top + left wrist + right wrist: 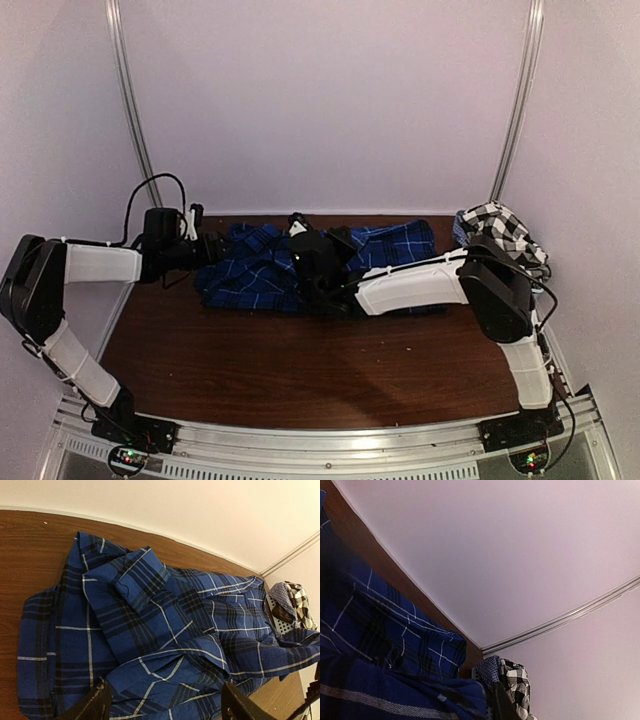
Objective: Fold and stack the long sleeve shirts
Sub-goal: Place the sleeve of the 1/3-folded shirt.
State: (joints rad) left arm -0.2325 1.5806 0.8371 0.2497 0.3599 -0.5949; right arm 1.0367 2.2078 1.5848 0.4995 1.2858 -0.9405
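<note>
The royal-blue plaid shirt [262, 272] lies crumpled along the back of the table, its folds and collar filling the left wrist view [150, 625]. My left gripper [167, 707] is open, with its dark fingers [95, 705] straddling a raised fold at the shirt's left end [215, 250]. My right gripper [300, 245] sits on the middle of the shirt. Blue cloth [385, 680] bunches right against its camera and hides the fingertips, and it looks shut on that cloth. The black-and-white checked shirt [505, 230] is heaped at the back right [517, 685].
A pale mesh basket [277, 622] holds the checked shirt in the back right corner. White walls close in the table [300, 370] at the back and both sides. The right forearm [410, 285] stretches across the blue shirt's right half.
</note>
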